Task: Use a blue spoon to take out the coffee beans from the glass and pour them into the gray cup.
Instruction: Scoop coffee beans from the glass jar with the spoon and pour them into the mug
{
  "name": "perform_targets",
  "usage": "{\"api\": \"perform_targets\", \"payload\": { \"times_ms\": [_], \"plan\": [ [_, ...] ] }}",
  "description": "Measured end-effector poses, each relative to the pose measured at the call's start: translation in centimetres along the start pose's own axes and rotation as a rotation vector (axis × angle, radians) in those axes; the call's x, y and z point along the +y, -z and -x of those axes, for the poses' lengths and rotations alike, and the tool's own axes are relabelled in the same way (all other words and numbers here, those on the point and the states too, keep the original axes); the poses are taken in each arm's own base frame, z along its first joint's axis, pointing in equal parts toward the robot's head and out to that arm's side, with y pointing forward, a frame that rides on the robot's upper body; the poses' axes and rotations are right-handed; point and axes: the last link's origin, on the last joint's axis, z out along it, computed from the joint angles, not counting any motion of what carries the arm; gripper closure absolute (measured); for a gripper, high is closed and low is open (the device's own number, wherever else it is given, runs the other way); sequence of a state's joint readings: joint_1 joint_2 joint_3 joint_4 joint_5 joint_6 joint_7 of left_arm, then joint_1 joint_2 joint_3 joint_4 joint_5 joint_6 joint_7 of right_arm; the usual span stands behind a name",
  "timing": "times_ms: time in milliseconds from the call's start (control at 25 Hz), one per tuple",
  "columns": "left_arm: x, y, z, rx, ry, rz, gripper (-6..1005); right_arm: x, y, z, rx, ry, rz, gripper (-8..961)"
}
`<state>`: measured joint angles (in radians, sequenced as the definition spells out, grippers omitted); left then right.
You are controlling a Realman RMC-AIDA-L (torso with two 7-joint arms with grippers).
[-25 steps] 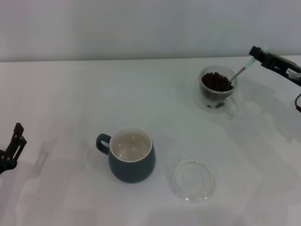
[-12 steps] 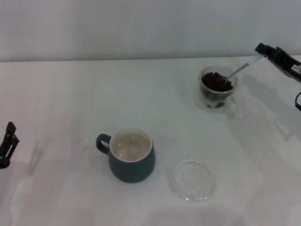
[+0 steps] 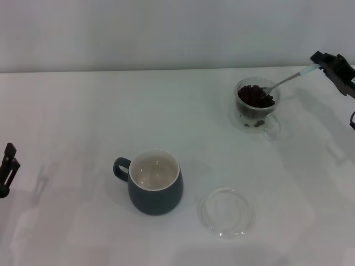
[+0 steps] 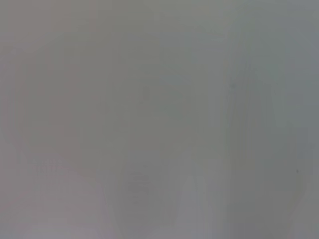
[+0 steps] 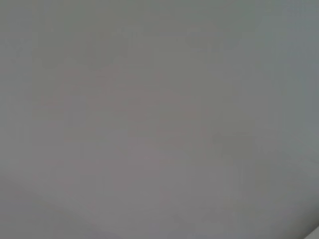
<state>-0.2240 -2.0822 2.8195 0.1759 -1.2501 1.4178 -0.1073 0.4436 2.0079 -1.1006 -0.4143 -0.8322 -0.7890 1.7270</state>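
Note:
In the head view the glass (image 3: 257, 105) stands at the back right, filled with dark coffee beans (image 3: 254, 95). The blue spoon (image 3: 285, 81) slants up out of it, its metal bowl resting in the beans and its pale handle end held by my right gripper (image 3: 319, 65), which is shut on it near the right edge. The gray cup (image 3: 155, 182) sits front and centre, handle to the left, its cream inside bare. My left gripper (image 3: 8, 166) is parked at the far left edge. Both wrist views show only blank grey.
A flat clear round saucer (image 3: 226, 212) lies on the white table (image 3: 83, 111) just right of the gray cup. A few loose beans show in the glass's base. A pale wall runs along the table's back edge.
My right gripper has drawn back to the right, tilting the spoon lower while its bowl stays in the beans. The left gripper has slid further out at the left edge.

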Motion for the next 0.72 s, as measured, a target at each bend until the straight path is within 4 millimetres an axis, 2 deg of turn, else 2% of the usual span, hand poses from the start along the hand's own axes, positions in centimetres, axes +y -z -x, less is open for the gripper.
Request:
{"api": "perform_targets", "payload": {
  "times_ms": [440,720],
  "plan": [
    [-0.2,0.0,0.0,0.000,-0.009,-0.002,198,-1.1,0.9,-0.2,-0.044,-0.163,-0.013,760],
    [-0.2,-0.2,-0.1,0.003,-0.010,0.001,197,-0.8,1.8,-0.4,-0.058,-0.213,0.068,751]
  ]
}}
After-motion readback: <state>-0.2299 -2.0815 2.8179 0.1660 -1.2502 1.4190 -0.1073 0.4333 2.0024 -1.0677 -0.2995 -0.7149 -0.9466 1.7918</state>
